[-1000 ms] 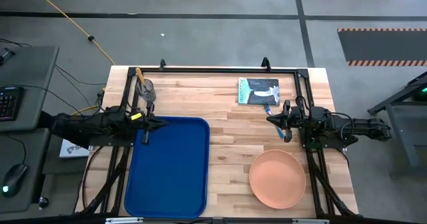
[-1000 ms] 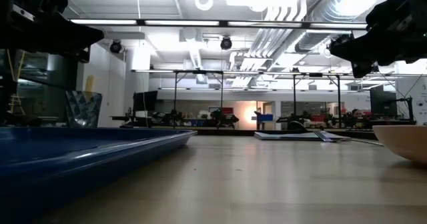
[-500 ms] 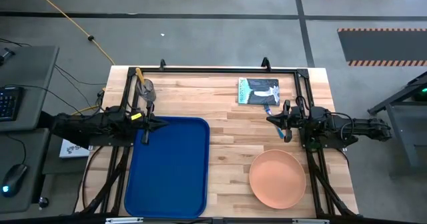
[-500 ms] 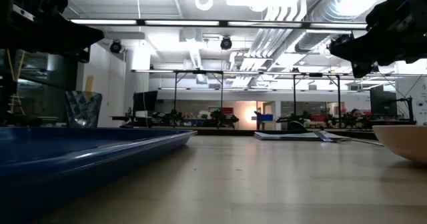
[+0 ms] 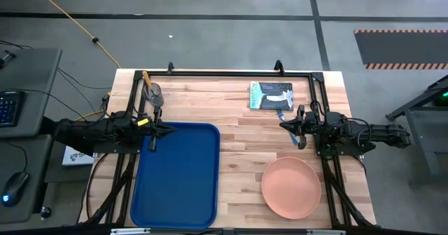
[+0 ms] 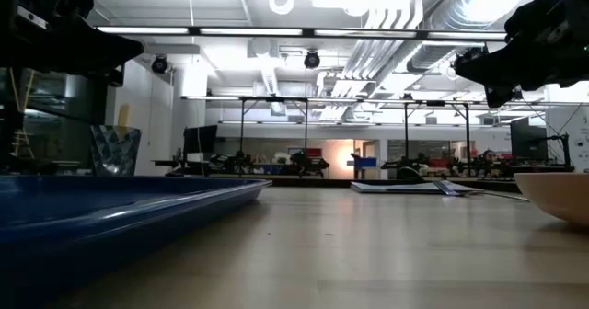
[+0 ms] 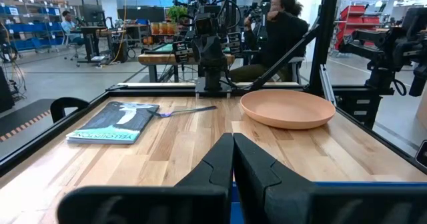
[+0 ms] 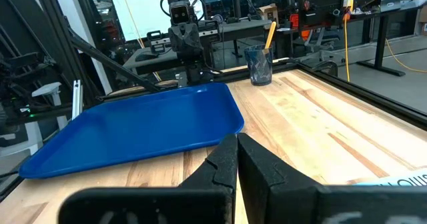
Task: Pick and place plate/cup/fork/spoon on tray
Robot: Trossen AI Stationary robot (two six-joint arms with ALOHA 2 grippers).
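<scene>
A: Checking progress — tray [image 5: 178,175] empty; plate [image 5: 291,187] on desk [image 5: 231,102], near right.

B: Confirmed. Left gripper [image 5: 153,145], right gripper [image 5: 302,143] — fingers closed, holding nothing. All placements remain.

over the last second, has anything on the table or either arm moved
Nothing visibly changed. The left gripper stays shut at the blue tray's far edge, and the right gripper stays shut between the book and the plate. The cup with the spoon standing in it sits where it was.
</scene>
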